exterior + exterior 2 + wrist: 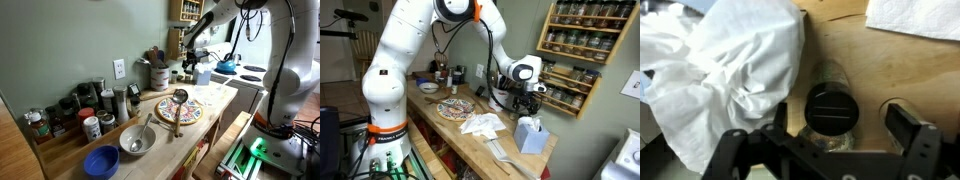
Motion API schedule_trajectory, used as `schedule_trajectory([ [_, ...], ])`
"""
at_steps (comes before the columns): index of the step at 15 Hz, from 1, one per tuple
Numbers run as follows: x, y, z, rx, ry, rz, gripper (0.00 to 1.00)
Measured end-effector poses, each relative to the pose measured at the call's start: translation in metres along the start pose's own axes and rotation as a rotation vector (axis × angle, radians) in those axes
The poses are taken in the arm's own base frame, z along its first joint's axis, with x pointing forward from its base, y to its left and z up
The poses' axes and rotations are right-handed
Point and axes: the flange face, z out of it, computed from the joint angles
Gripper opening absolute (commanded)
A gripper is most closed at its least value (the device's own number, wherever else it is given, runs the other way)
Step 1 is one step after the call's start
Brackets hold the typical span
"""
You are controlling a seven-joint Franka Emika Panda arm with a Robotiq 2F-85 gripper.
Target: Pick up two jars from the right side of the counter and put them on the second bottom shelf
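In the wrist view a small glass jar with a black lid [830, 108] stands upright on the light-wood counter [870, 70]. My gripper [843, 118] is open, with one finger on each side of the jar and a gap on both sides. In both exterior views the gripper [525, 100] [190, 62] hangs low over one end of the counter, and the jar shows just below it in the first. The brown spice rack [575, 50] hangs on the wall just beyond, its second bottom shelf [570, 80] lined with dark jars.
Crumpled white paper [730, 70] lies right beside the jar, and it also shows in an exterior view [482, 123]. A blue tissue box [528, 135] stands nearby. Further along are a decorated plate [178, 110], a wooden spoon [178, 108], a white bowl [137, 140], a blue bowl [101, 161] and several jars [75, 112].
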Motion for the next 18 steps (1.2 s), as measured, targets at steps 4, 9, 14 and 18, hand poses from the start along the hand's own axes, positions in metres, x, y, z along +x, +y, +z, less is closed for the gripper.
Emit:
schedule_trajectory([
  [4, 0.004, 0.002, 0.007, 0.016, 0.000, -0.009, 1.00],
  [9, 0.008, 0.001, 0.016, 0.034, -0.002, -0.019, 0.49],
  [14, 0.008, 0.002, 0.020, 0.040, -0.015, -0.019, 0.31],
  [18, 0.004, 0.016, 0.000, 0.049, -0.032, -0.021, 0.31],
])
